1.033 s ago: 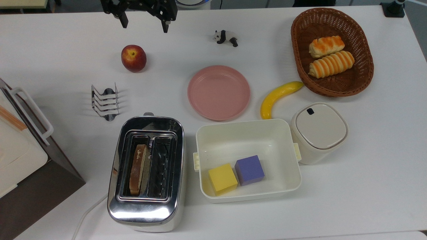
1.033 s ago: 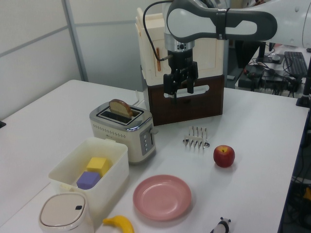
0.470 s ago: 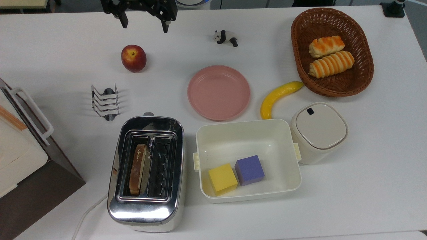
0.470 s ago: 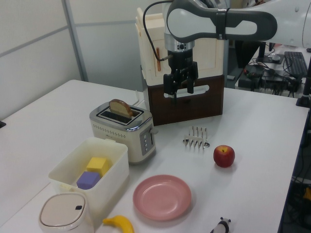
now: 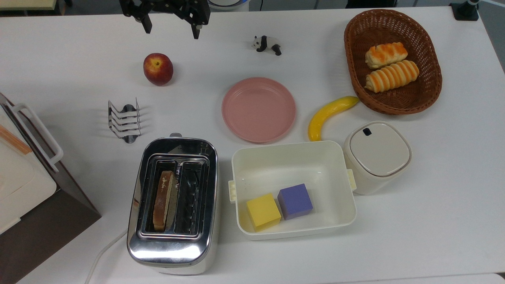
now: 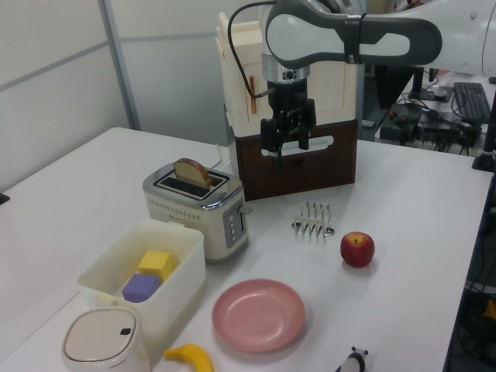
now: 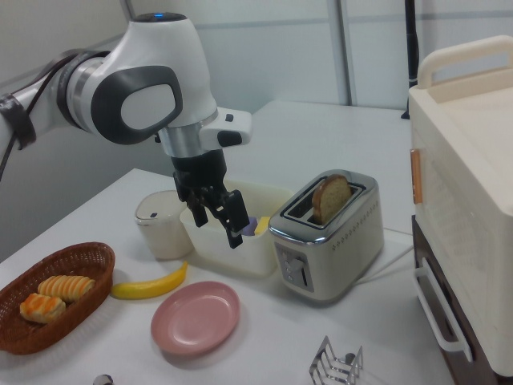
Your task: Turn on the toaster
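A boxy toaster with a shiny chrome top and cream-white sides stands on the white table, a slice of browned bread upright in one slot. The black two-finger end effector hangs in the air with its fingers spread apart, in front of a cream plastic bin. A pink round plate, a yellow banana and a brown wicker basket lie nearby.

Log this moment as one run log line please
task: start toaster | gripper: open, empty, raised above table, away from toaster | bread slice: standing up in slot | lever: not pressed | stage: before approach
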You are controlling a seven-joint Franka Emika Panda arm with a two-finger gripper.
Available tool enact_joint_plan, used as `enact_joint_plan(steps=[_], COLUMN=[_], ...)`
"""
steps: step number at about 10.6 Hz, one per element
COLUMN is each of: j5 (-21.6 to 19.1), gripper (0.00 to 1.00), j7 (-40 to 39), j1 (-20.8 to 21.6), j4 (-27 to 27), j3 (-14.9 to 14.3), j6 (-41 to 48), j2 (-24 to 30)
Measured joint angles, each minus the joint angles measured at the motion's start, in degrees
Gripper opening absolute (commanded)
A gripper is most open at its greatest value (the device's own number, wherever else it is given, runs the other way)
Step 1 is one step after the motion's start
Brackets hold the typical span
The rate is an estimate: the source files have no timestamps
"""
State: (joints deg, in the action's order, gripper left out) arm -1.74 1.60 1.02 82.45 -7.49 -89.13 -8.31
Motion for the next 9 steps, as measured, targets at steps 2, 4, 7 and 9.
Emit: enact_joint_plan(steps=[2,4,7,9], j5=[0.0,0.0,0.0,0.0], gripper=[1.0,1.0,0.65,0.01], j7=[0.0,0.0,0.0,0.0], j1=[0.0,0.0,0.0,0.0], j4=[0.2,0.3,0.5,0.5], j3=[0.1,0.1,0.4,0.4], j6=[0.0,0.0,0.0,-1.0], j2=[0.0,0.0,-0.2,-0.3])
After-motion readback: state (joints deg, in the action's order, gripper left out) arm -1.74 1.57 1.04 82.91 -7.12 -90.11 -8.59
